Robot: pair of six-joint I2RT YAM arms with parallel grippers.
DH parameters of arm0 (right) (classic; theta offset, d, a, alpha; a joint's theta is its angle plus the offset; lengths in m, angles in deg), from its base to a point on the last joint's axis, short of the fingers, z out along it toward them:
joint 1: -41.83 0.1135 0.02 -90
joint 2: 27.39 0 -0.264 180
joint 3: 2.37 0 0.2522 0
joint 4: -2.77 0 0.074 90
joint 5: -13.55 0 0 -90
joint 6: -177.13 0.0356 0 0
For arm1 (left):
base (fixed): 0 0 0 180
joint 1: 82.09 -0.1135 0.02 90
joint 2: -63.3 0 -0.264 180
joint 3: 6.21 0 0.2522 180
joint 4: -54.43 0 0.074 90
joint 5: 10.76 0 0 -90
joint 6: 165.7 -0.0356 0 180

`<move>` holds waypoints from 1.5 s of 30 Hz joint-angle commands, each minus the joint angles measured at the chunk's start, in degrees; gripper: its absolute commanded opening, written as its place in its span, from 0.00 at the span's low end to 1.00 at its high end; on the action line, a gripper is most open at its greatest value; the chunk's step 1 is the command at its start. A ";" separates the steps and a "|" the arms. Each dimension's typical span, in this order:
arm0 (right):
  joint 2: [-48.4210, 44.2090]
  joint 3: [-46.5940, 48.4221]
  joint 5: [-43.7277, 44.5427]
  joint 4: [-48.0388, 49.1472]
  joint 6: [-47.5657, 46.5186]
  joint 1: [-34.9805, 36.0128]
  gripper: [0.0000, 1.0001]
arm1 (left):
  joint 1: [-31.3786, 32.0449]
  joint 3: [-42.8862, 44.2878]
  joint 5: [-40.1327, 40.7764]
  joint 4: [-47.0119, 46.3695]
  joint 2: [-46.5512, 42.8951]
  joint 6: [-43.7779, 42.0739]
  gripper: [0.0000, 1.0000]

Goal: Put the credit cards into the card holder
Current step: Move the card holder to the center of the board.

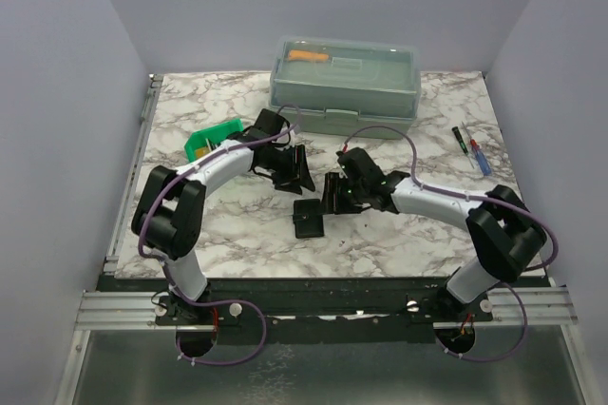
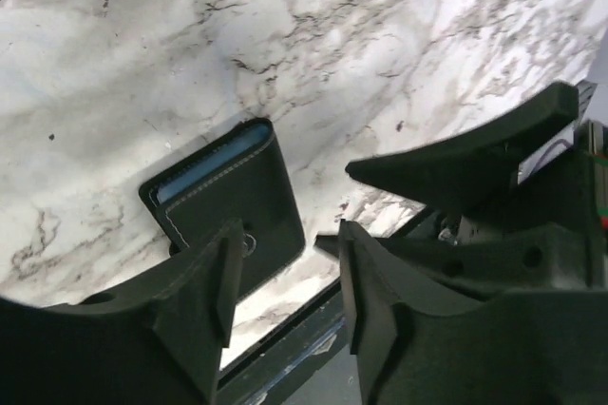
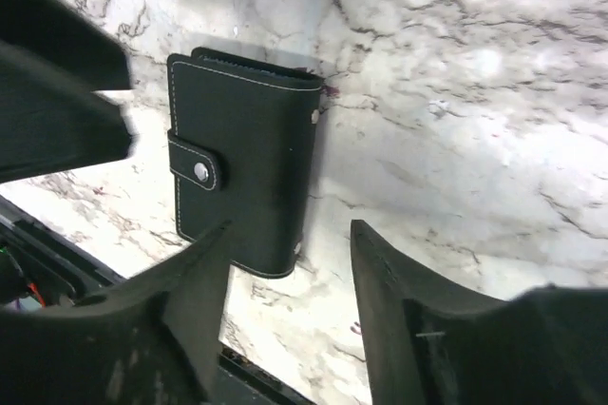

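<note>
The card holder (image 1: 309, 218) is a black folding wallet lying closed on the marble table, near the front middle. In the right wrist view (image 3: 247, 167) its strap is snapped shut by a pale stud. In the left wrist view (image 2: 233, 201) a pale blue edge shows at its top. My left gripper (image 1: 293, 175) (image 2: 285, 277) is open and empty, just behind the wallet. My right gripper (image 1: 332, 194) (image 3: 285, 277) is open and empty, just right of the wallet. No loose credit cards show in any view.
A big grey-green lidded toolbox (image 1: 344, 86) stands at the back middle. A small green bin (image 1: 214, 137) sits at the left, beside my left arm. A pen and a screwdriver lie at the right. The table's dark front rail (image 2: 285, 357) is close below both grippers.
</note>
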 commanded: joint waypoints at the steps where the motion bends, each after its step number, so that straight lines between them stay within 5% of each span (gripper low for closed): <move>1: -3.93 -1.26 -1.61 -4.02 -2.85 -1.84 0.62 | -0.73 -0.75 2.52 2.59 -6.25 -1.39 0.55; 4: -5.83 -4.06 -6.80 0.53 -2.17 -3.26 0.73 | -0.92 -4.69 3.92 2.70 -7.92 -1.39 0.73; 9: -4.33 -5.86 -12.23 6.50 0.74 -4.91 0.77 | -0.92 -11.41 4.35 -0.08 -9.56 0.59 0.78; 20: 7.08 -3.44 -13.07 10.81 1.01 -2.91 0.59 | 0.12 -20.89 3.33 -10.11 -9.89 6.84 0.48; 23: 8.49 -3.62 -13.17 11.33 2.90 -2.66 0.49 | 2.38 -20.93 3.13 -12.36 -8.58 8.27 0.43; 31: 2.24 -5.72 1.26 5.40 9.99 -4.29 0.00 | 4.79 -17.30 3.20 -14.02 -7.41 9.69 0.43; 37: -13.78 -15.82 5.25 -0.83 11.35 -19.62 0.00 | 4.02 -13.91 4.15 -9.46 -13.29 8.56 0.56; 45: -36.59 -22.91 9.41 -15.51 10.56 -47.70 0.00 | 2.61 -9.18 4.10 -3.52 -16.90 6.05 0.59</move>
